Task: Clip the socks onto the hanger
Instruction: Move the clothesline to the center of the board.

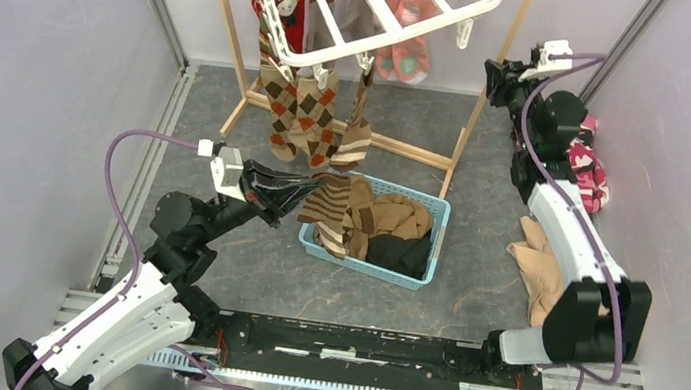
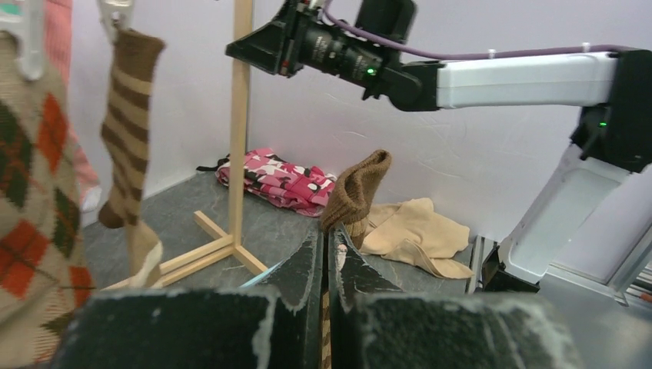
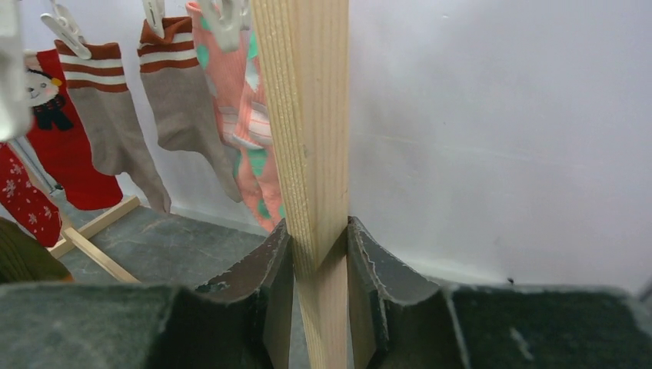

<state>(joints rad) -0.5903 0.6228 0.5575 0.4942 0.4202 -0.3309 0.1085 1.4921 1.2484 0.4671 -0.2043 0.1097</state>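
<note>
While the left gripper [image 1: 303, 200] stands just at the left side of the light blue basket [image 1: 367, 269], its two fingers are pressed together on one end of a brown striped sock [image 1: 330, 203]. The rest of this sock reaches over the left part of the basket. Inside the basket lie more socks: a striped one [image 1: 331, 239] at the left, tan ones [image 1: 400, 212] at the far side and black ones [image 1: 401, 255] at the near right.

To the right of the basket, well apart from it, a plain beige cloth [image 1: 538, 271] lies on the grey table [image 1: 260, 275]. Behind the basket stands a light wooden stand [image 1: 408, 150], and its foot bar is near the basket's far rim. The right gripper [image 3: 319, 246] is closed on the right upright of this stand, far behind the basket's right corner. One finger touches each side of the wood.

Above and behind the basket is the white hanger [image 1: 424, 26]. From the clips on its near rim hang argyle socks [image 1: 301, 119] and a brown and tan striped sock [image 1: 356, 136], both just behind the basket's far left corner. Further back on the hanger hang red socks [image 1: 289, 16] and coral socks [image 1: 405, 31]. The right wrist view shows also grey-tan socks with rust stripes [image 3: 108, 115] clipped there.

Far to the right of the basket, at the wall, lies a pink camouflage cloth [image 1: 589, 172].
</note>
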